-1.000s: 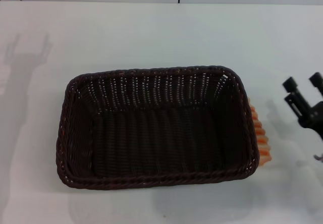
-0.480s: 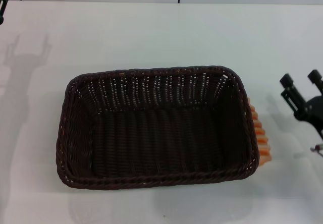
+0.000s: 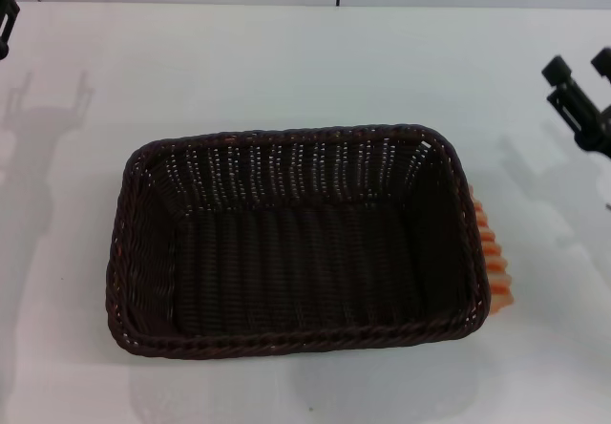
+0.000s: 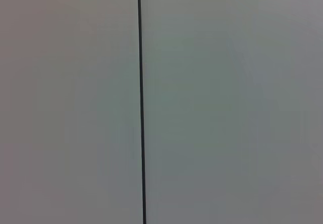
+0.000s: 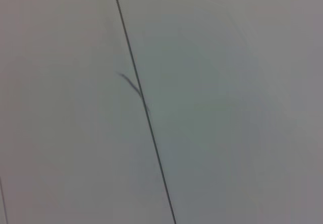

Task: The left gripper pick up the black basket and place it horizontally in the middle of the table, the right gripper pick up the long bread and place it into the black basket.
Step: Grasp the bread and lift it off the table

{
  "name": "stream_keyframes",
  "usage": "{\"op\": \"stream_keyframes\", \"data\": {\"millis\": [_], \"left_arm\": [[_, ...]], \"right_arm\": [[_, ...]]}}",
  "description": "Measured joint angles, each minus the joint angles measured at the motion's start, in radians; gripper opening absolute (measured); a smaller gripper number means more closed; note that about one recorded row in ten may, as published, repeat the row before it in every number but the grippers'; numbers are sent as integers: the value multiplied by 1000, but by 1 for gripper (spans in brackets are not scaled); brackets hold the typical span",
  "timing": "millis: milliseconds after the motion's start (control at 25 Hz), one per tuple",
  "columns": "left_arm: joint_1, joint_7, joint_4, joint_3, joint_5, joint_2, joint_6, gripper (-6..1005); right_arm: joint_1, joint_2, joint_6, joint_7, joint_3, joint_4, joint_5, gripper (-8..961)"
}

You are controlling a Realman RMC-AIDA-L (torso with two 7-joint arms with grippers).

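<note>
From the head camera, one black basket (image 3: 298, 243) lies flat and lengthwise across the middle of the white table (image 3: 286, 61), its open side up and nothing inside it. One long bread (image 3: 493, 257) lies on the table tight against the outside of the basket's right short wall, only its orange and cream ridges peeking past the rim. Bare tabletop runs all round the basket: a wide band behind it up to the far edge, wide margins to the left and to the right beyond the bread, a narrower strip in front. The right gripper (image 3: 584, 73) hangs at the right edge of the view, above and behind the bread and well apart from it, its two black fingers spread with nothing between them. The left gripper (image 3: 6, 18) shows only as a dark sliver at the far left corner, well away from the basket; I cannot tell how its fingers stand. The left wrist camera shows only a pale flat surface crossed by one thin dark seam (image 4: 141, 103). The right wrist camera shows the same sort of pale surface with one slanting dark line (image 5: 144, 103).
</note>
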Motion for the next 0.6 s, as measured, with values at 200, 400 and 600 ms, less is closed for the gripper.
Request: {"op": "stream_keyframes", "data": {"millis": [200,400,600], "left_arm": [[0,1,3,0,0,0,-20,766],[0,1,5,-1,-2,0,-39,767],[-2,1,14,-9,-2,0,-46,767]], "right_arm": [[38,-74,145,-16,35,127,-13,740],[33,-121,410,-32,197,299,-153,740],[-36,-130,901,-27,477,594,-425,741]]}}
